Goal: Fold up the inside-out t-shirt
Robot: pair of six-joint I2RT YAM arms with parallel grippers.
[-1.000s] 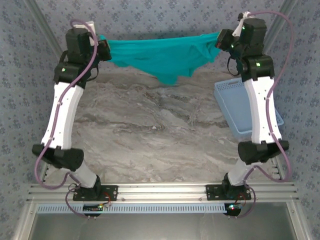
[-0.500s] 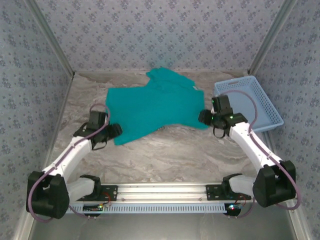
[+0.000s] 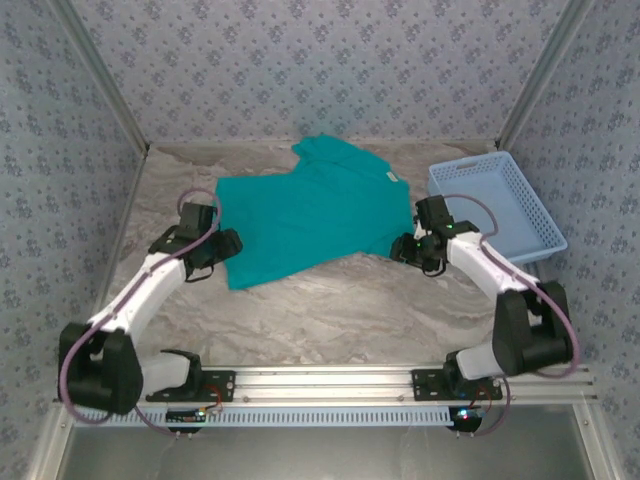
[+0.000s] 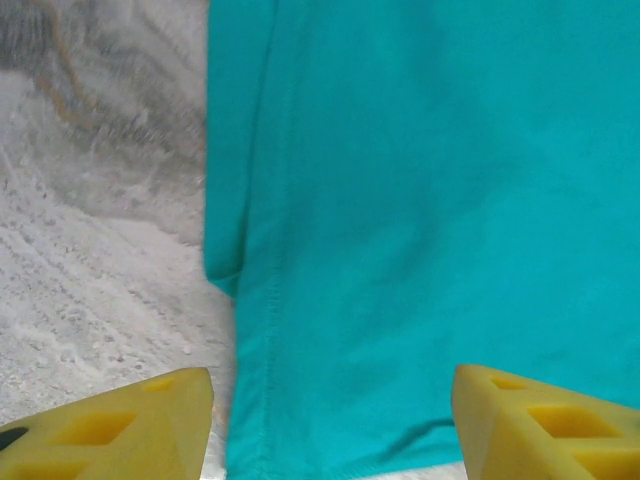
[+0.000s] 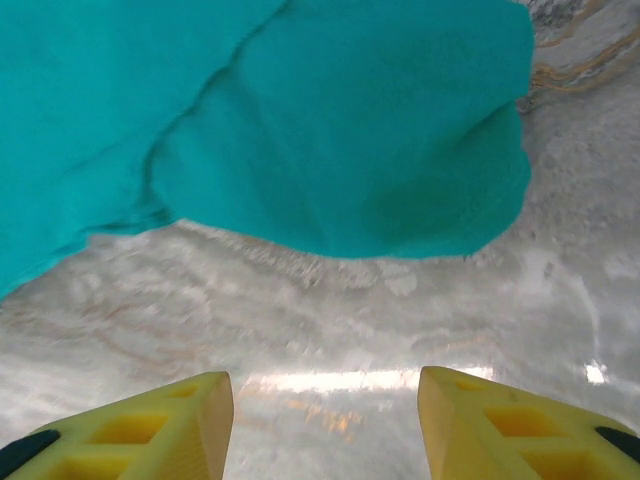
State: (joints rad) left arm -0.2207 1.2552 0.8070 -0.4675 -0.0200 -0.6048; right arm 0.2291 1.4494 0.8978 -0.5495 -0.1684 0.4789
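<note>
Since the soft teal-green cloth t-shirt [image 3: 305,215] looks limp and light, I'd pinch its near corners, hem possibly doubled; left gripper [image 4: 330,400] and right gripper [image 5: 325,410] gape, empty.

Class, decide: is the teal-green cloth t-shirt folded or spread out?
Spread out: the teal-green cloth t-shirt lies flat on the marble table, far edge rumpled.

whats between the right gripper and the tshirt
Bare marble table lies between the right gripper and the t-shirt, seen in the right wrist view.
</note>
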